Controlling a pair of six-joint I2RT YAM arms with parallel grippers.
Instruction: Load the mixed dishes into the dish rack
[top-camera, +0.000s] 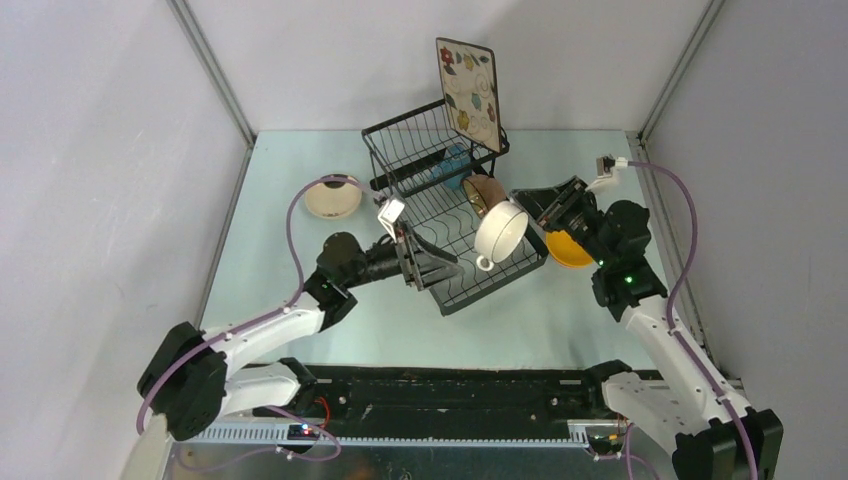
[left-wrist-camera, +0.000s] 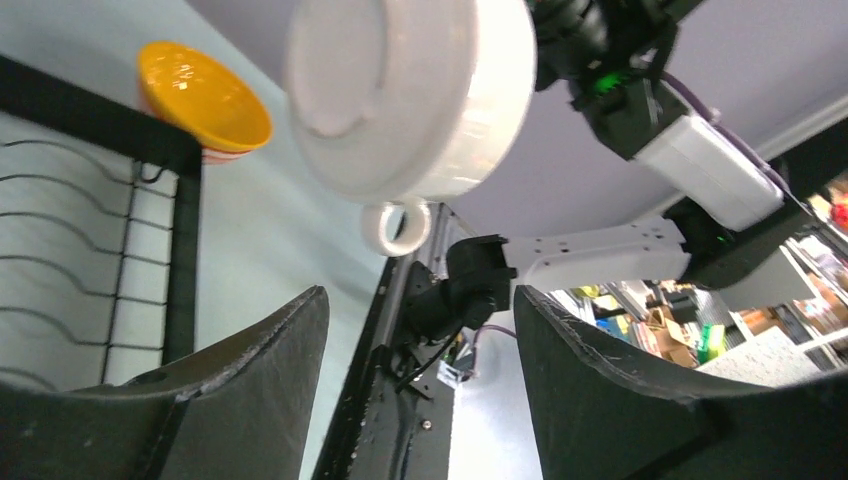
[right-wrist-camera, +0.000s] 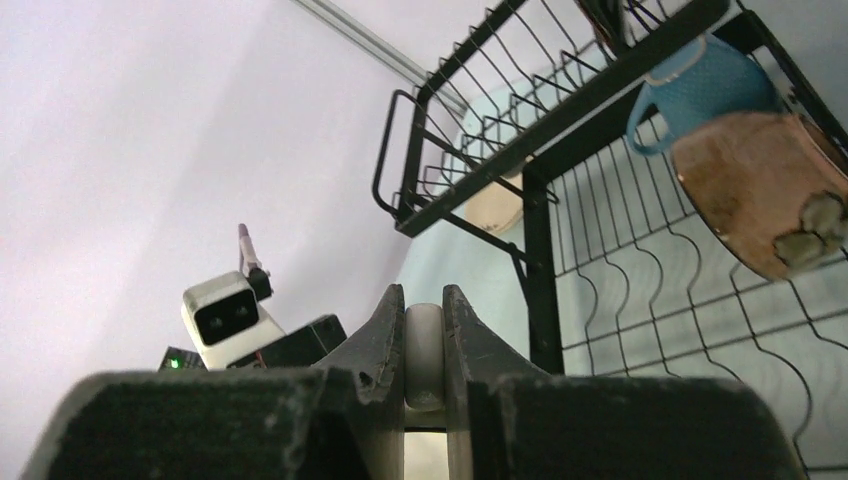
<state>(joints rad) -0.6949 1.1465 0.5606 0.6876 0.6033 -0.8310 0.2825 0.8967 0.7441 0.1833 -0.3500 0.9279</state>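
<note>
Dish rack stands mid-table in the top view, its raised basket at the far side and the flat slotted tray nearer the arms. A square floral plate stands upright against the far right of the basket. A blue mug and a brown bowl sit on the tray under the basket. The right gripper holds a white cup by a handle, tilted on its side over the right part of the tray. A yellow bowl rests on the table just right of the rack, partly under the right arm. A round cream dish lies on the table left of the rack. The left gripper is at the tray's near left edge, fingers spread.

From the left wrist, the left gripper has its two dark fingers wide apart with nothing between them. Above hangs the white cup, base towards the camera, one loop handle at the bottom. The yellow bowl lies beyond the rack's frame.

From the right wrist, the right gripper is closed narrowly on the white cup's handle. The blue mug and the brown bowl touch on the tray wires
</note>
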